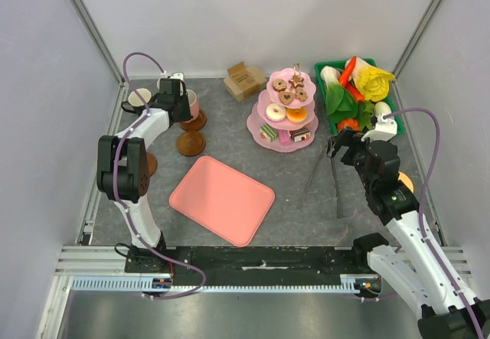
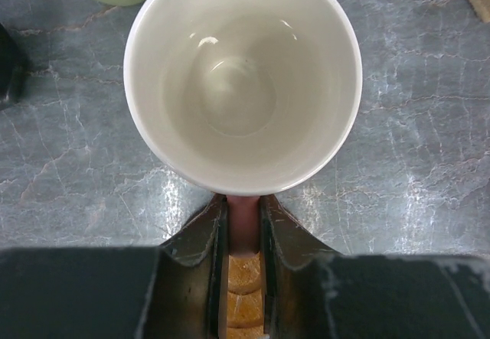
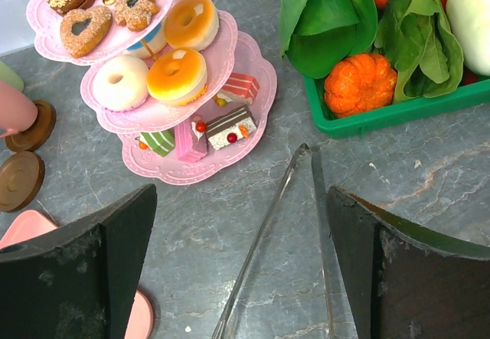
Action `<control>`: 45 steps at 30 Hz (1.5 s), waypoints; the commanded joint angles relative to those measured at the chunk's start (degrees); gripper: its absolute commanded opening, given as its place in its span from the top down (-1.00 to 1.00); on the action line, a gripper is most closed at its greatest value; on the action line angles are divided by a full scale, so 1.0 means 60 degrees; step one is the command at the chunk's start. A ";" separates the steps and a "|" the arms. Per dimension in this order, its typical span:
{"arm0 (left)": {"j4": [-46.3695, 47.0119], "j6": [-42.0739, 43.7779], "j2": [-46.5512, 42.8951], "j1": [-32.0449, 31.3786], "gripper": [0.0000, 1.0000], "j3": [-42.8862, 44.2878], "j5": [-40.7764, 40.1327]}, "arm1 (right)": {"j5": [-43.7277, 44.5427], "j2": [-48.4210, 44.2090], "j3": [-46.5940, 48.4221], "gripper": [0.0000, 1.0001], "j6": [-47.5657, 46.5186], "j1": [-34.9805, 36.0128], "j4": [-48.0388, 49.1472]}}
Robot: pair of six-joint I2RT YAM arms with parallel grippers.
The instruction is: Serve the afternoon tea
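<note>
My left gripper [image 1: 180, 103] is shut on the handle of the pink mug [image 1: 192, 107]. In the left wrist view the pink handle [image 2: 243, 220] is pinched between the fingers, and the mug's white inside [image 2: 242, 79] faces up, empty. The mug is over a brown coaster [image 1: 194, 122]; I cannot tell whether it touches. A second coaster [image 1: 190, 144] lies nearer. The pale green mug [image 1: 140, 98] stands to the left. Toy pastries fill the pink tiered stand [image 1: 283, 128]. My right gripper [image 1: 342, 145] is open above clear tongs [image 3: 279, 228], holding nothing.
A flat pink tray [image 1: 222, 199] lies at the table's front centre. A green basket [image 1: 337, 117] of toy vegetables stands at the back right. A small cardboard box [image 1: 243, 80] sits behind the stand. Grey walls close in the table on both sides.
</note>
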 commanded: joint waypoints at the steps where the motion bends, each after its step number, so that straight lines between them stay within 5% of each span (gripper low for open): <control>1: 0.0616 -0.0278 -0.0327 -0.0026 0.96 0.0464 -0.0349 | 0.0192 0.0019 -0.0063 -0.96 -0.0144 -0.0028 0.0393; 10: 0.0397 -0.0176 -0.0562 -0.0026 -0.20 0.0097 -0.0158 | 0.0207 0.0078 -0.0063 -0.96 -0.0144 -0.0028 0.0378; 21: 0.0003 -0.1081 -0.1500 0.0003 -0.78 0.0798 -0.1371 | 0.0192 0.0019 -0.0063 -0.96 -0.0144 -0.0042 0.0378; 33: -0.2898 -0.3162 0.1779 0.0165 -0.82 0.5236 -0.3015 | 0.0573 0.0400 -0.0063 -0.96 -0.0203 -0.0042 0.0393; 45: -0.3074 -0.4657 0.3479 0.0165 -0.72 0.6571 -0.3321 | 0.0969 0.0679 -0.0019 -0.96 -0.0261 -0.0042 0.0232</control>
